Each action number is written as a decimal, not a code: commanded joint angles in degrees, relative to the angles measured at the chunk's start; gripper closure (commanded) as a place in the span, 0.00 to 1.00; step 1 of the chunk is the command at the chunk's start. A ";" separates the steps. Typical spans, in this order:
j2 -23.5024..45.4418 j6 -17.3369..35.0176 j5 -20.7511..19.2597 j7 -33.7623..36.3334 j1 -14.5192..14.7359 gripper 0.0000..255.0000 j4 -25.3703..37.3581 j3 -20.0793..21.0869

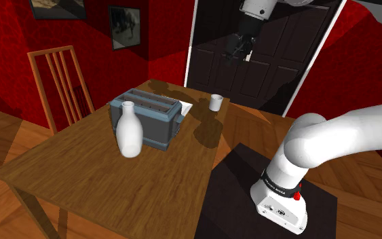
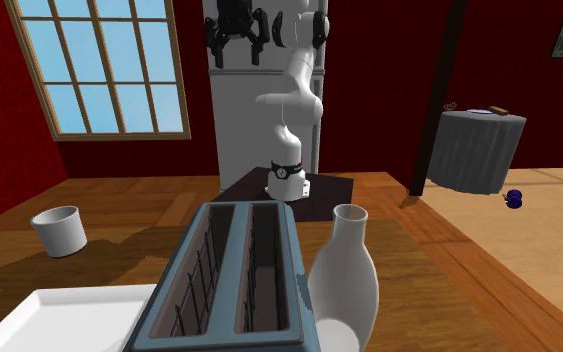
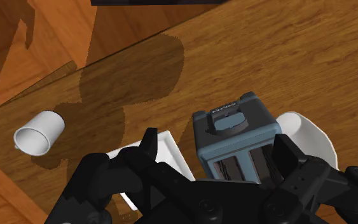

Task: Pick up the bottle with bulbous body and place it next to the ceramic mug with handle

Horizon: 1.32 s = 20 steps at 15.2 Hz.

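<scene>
The white bottle (image 1: 129,132) with a bulbous body stands upright on the wooden table (image 1: 81,176), touching or nearly touching the blue-grey toaster (image 1: 152,119) on the side toward the shoulder view's left. The white mug (image 1: 215,102) stands near the table's far corner, beyond the toaster. My gripper (image 1: 240,47) hangs high above the table's far end, open and empty. From the wrist camera, the open gripper (image 3: 217,149) looks down on the toaster (image 3: 234,137), with the bottle (image 3: 304,133) beyond one finger and the mug (image 3: 41,132) well off to the other side.
A flat white tray (image 1: 186,107) lies between toaster and mug. A wooden chair (image 1: 60,81) stands at the table's left side in the shoulder view. In the second exterior view a cloth-covered round table (image 2: 479,150) stands far off at the right.
</scene>
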 commanded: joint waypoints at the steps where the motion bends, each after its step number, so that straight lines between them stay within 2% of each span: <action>1: 0.00 0.00 0.00 0.00 0.00 0.00 0.00 0.00; 11: 15.00 11.26 3.34 8.71 2.99 0.00 2.37 8.84; 20: 32.04 18.73 2.38 16.94 4.58 0.00 10.52 15.95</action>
